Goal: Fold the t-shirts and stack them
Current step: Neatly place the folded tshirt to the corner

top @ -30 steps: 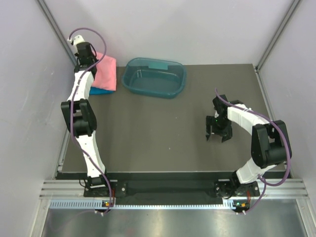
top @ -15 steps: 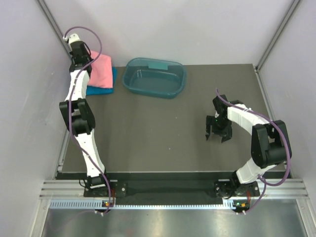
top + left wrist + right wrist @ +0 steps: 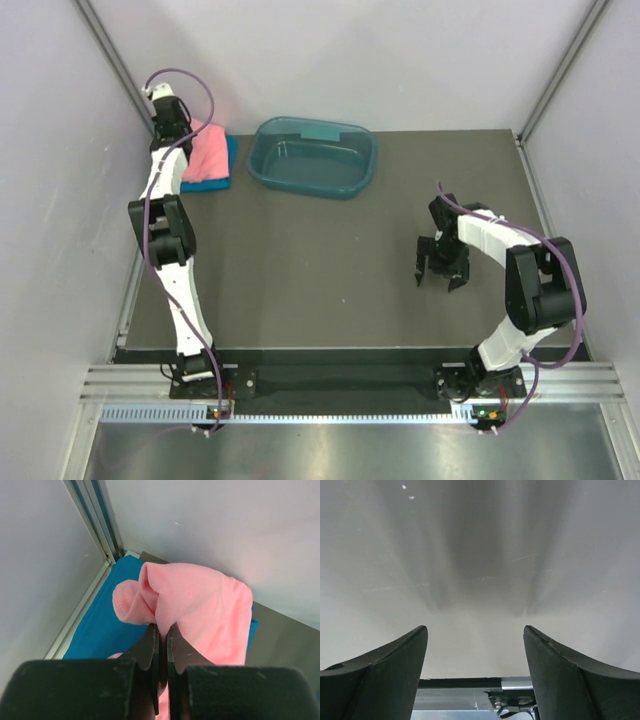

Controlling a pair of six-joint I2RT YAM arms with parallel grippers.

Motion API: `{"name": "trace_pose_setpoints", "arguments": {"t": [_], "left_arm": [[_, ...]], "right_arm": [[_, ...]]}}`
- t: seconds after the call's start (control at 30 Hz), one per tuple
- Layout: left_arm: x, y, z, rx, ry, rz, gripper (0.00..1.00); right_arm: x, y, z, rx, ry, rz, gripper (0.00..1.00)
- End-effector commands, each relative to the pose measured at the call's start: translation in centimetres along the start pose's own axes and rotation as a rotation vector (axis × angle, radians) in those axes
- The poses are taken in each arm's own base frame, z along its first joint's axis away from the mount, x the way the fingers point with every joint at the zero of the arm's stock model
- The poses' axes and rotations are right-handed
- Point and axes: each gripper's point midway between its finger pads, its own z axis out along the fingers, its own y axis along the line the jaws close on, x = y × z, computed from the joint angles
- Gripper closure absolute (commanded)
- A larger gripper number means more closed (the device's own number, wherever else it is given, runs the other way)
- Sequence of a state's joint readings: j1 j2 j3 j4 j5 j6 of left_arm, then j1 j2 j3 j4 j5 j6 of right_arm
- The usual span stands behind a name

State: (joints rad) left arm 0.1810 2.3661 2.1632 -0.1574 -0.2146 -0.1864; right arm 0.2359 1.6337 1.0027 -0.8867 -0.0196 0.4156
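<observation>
Pink cloth in the pinch: the left gripper [image 3: 162, 628] has its fingers pressed together on a fold of the salmon-pink t-shirt [image 3: 205, 605]. The cloth bunches into a rounded lump just past the tips.
Underneath: the teal-blue t-shirt [image 3: 102, 630] lies flat in the far-left corner. The pink one sits on top of it, with blue showing along the left side and at the right edge.
Stack so far: by my read it's nearly built, but the pink top layer is lumpy, not flat.
Doing it well: set the held fold down onto the blue before the fingers part. Lay it toward the middle so the lump smooths out and the edges line up. Letting go from height would likely let the fold flop open.
Watch for: the corner post [image 3: 95, 525] and both walls sit close, so the wrist has little room. A sideways drag could pull the blue layer askew.
Other arm: the right gripper [image 3: 475, 630] hangs with fingers wide apart, holding nothing, over the dark table [image 3: 320, 270], well apart from the stack.
Neighbour: the tub [image 3: 365, 175] stands near the stack, on its right; best left alone.
</observation>
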Motion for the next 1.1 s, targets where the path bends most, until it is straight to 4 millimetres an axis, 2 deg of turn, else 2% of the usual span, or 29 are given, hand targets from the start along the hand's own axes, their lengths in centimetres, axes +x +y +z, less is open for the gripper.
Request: {"name": "trace_pose_setpoints", "arguments": {"t": [0.0,0.03,0.1,0.23,0.27,0.33,0.37,0.43,0.5,0.57,0.63,0.7,0.73,0.77,0.83,0.9,0.93,0.97,1.03,1.07], "left_arm": [[-2.6,0.3,1.1,-0.009,-0.102,0.036,1.0],[-1.7,0.5,1.6,-0.02,-0.09,0.043,1.0],[-1.5,0.7,2.0,-0.027,-0.094,0.068,1.0],[-0.3,2.6,3.0,-0.124,-0.094,0.109,1.0],[-0.4,3.1,3.0,-0.153,-0.1,0.113,0.96],[-0.6,4.0,3.0,-0.205,-0.102,0.128,0.8],[-1.3,4.7,2.7,-0.246,-0.117,0.128,0.77],[-2.6,5.0,2.2,-0.281,-0.15,0.128,0.55],[-4.2,5.6,1.4,-0.324,-0.179,0.165,0.38],[-5.5,5.9,0.6,-0.346,-0.205,0.165,0.29],[-6.7,6.0,-0.2,-0.356,-0.222,0.163,0.16],[-6.9,5.2,-0.4,-0.327,-0.222,0.167,0.12],[-7.6,4.8,-1.1,-0.315,-0.232,0.161,0.12],[-6.9,4.4,-1.2,-0.304,-0.215,0.168,0.12],[-7.6,2.9,-2.5,-0.271,-0.217,0.176,0.11],[-6.3,1.2,-3.7,-0.224,-0.17,0.183,0.11],[-6.7,0.3,-4.3,-0.194,-0.168,0.17,0.11],[-5.5,-0.2,-4.5,-0.161,-0.132,0.171,0.12],[-4.9,-2.5,-6.6,-0.071,-0.083,0.094,0.12],[-2.7,-3.1,-7.1,-0.036,-0.029,0.057,0.11]], "right_arm": [[-0.7,0.5,-0.4,0.01,-0.01,0.009,0.22],[-0.7,0.5,-0.4,0.012,-0.004,0.014,0.22],[-0.8,0.6,-0.3,0.013,-0.002,0.014,0.22],[-0.8,0.1,-0.2,0.043,0.005,0.012,0.22],[-0.7,0.2,-0.1,0.045,0.012,0.012,0.22],[-0.7,0.2,-0.1,0.046,0.015,0.012,0.22],[-0.8,0.2,-0.1,0.045,0.016,0.012,0.22],[-1.0,0.3,-0.3,0.043,0.008,0.014,0.22],[-1.3,0.4,-0.6,0.043,0.0,0.009,0.22],[-1.4,0.4,-0.8,0.042,-0.006,0.003,0.22],[-1.6,0.4,-1.0,0.038,-0.013,-0.005,0.21],[-1.8,0.4,-1.4,0.034,-0.031,-0.011,0.22],[-1.8,0.4,-1.5,0.033,-0.032,-0.017,0.21],[-1.8,0.4,-1.8,0.028,-0.043,-0.02,0.22],[-1.7,0.5,-2.0,0.02,-0.046,-0.023,0.22],[-1.6,0.6,-2.4,0.002,-0.068,-0.028,0.22],[-1.4,0.4,-2.3,0.005,-0.061,-0.03,0.21],[-1.5,0.6,-2.7,-0.009,-0.083,-0.031,0.21],[-0.9,0.4,-2.5,-0.013,-0.085,-0.038,0.21],[-1.0,0.4,-2.8,-0.024,-0.113,-0.039,0.21]]}}
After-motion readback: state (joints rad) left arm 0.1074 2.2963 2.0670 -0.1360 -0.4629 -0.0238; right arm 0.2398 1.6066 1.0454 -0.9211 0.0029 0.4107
